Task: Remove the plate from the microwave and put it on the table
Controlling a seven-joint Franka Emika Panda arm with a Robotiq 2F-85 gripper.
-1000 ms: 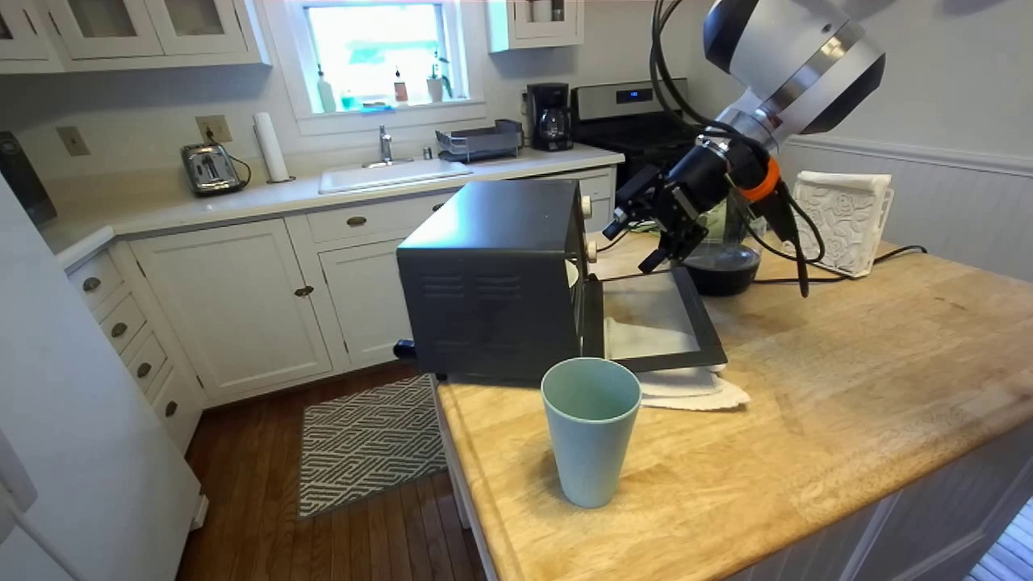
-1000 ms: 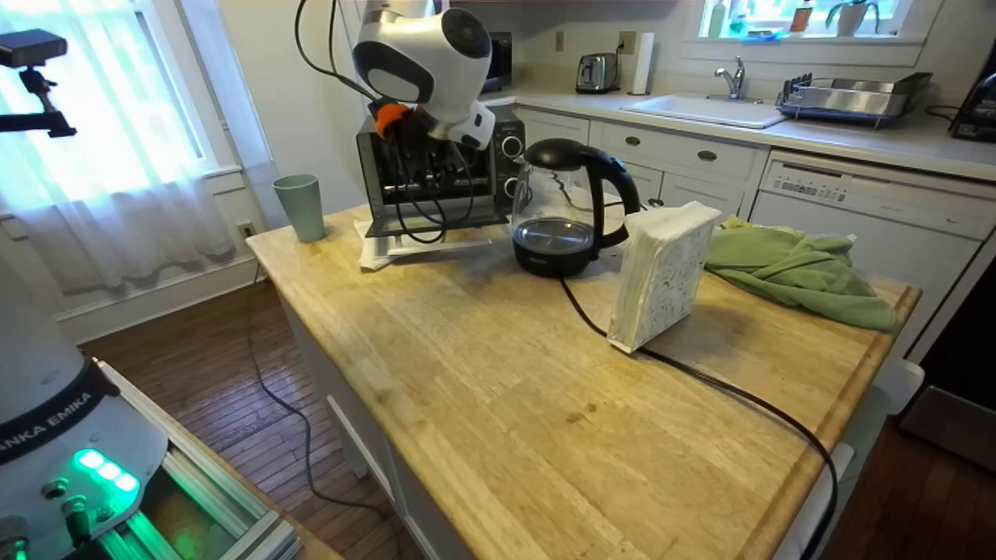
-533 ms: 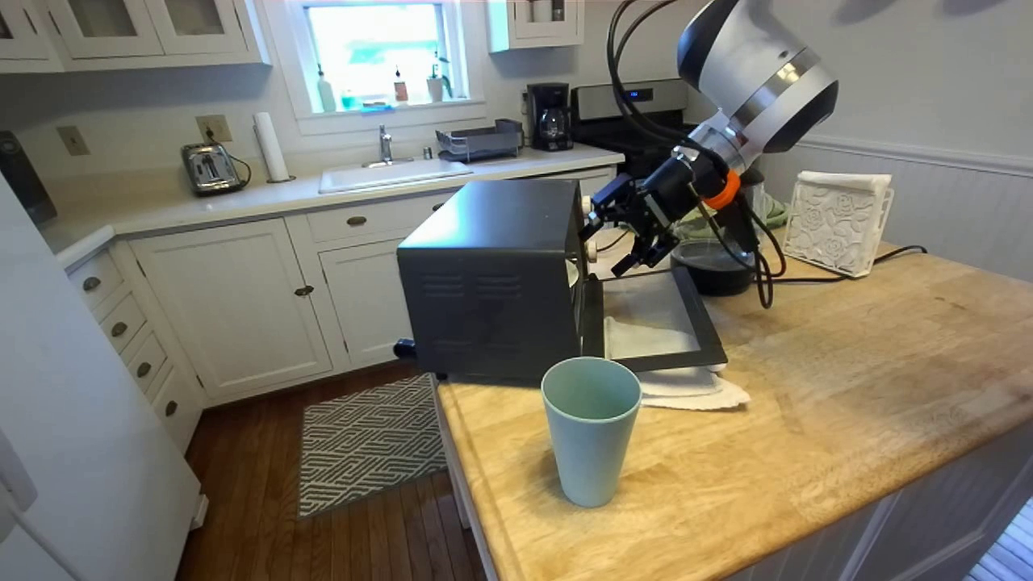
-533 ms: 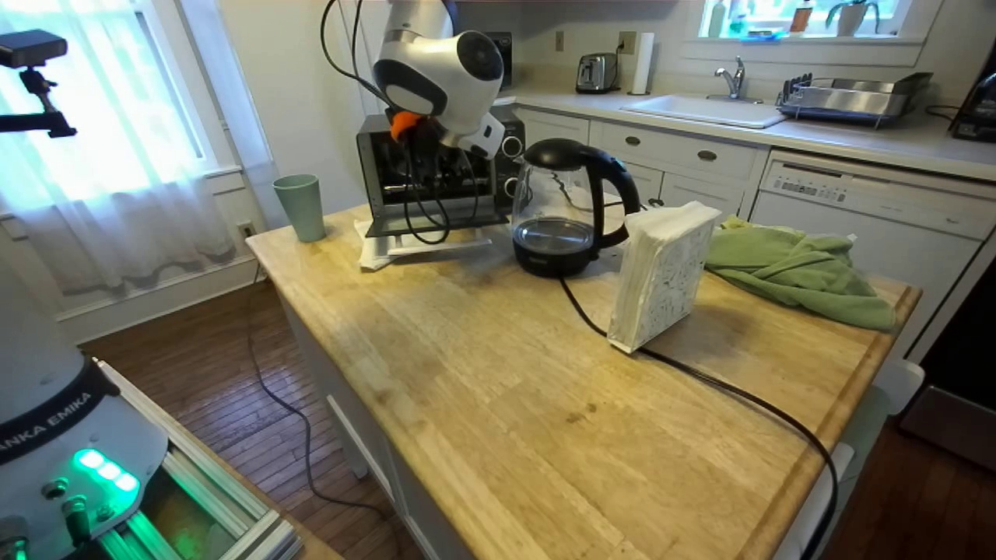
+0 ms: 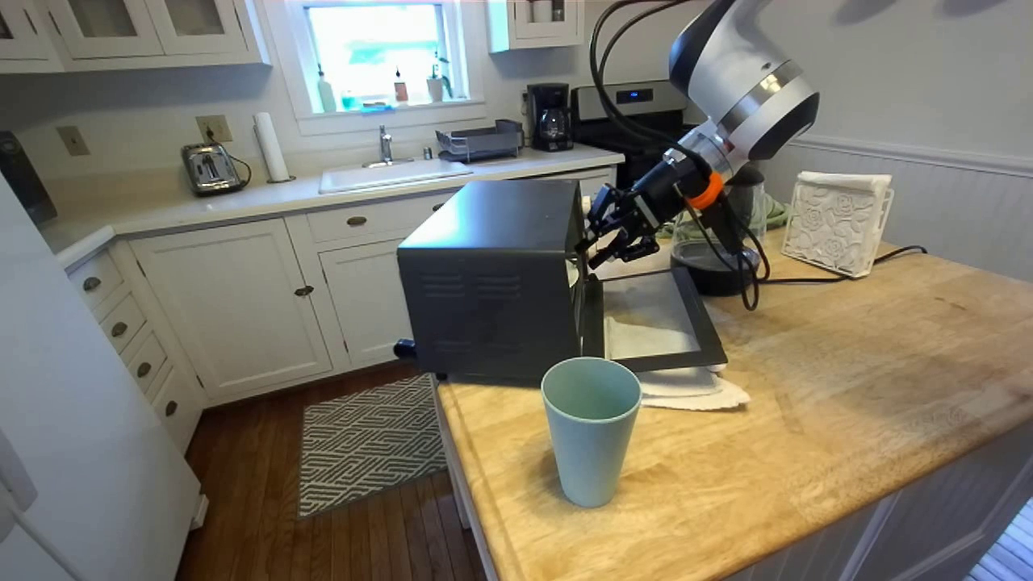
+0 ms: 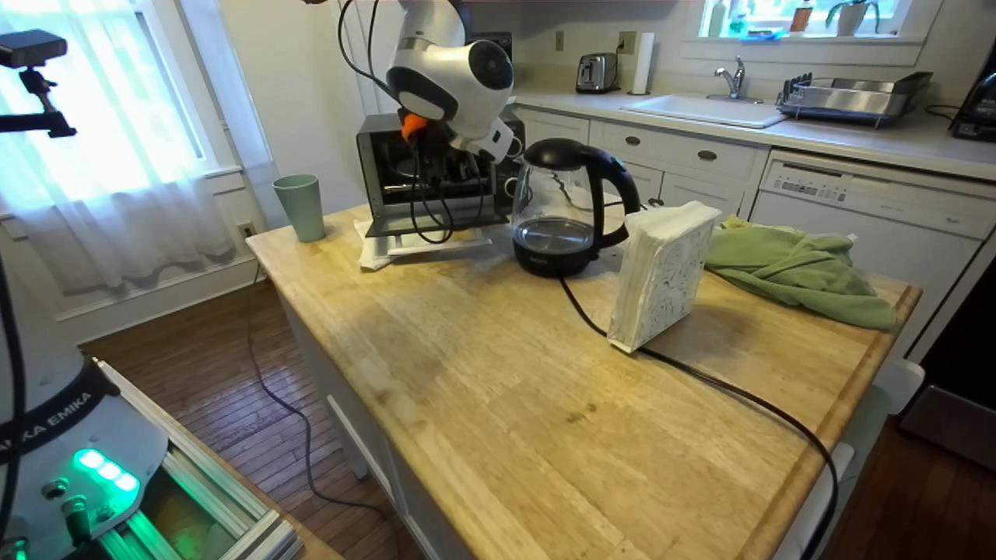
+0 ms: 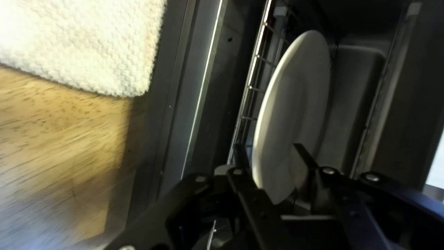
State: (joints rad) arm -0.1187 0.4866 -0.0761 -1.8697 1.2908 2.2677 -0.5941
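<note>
The white plate (image 7: pixel 295 97) rests on a wire rack inside the black microwave (image 5: pixel 492 307); only a sliver of its rim (image 5: pixel 571 273) shows in an exterior view. The microwave's glass door (image 5: pixel 702 323) is folded down level. My gripper (image 7: pixel 270 149) is at the microwave's mouth with its fingers on either side of the plate's near edge. The jaws are partly closed, and a gap still shows between them and the plate. In an exterior view the gripper (image 5: pixel 591 254) tilts down toward the opening. The wooden table (image 6: pixel 498 373) carries the microwave.
A teal cup (image 5: pixel 591 436) stands near the microwave at the table's edge. White cloth (image 5: pixel 694 391) lies under the door. Close to the arm is a glass kettle (image 6: pixel 556 233), with a napkin holder (image 6: pixel 665 272), a green cloth (image 6: pixel 801 272) and a black cord (image 6: pixel 747 397) beyond.
The arm has moved in toward the microwave, bringing the fingertips from above the door to its mouth. The jaws have drawn closer together. The plate's visible rim has not moved.
</note>
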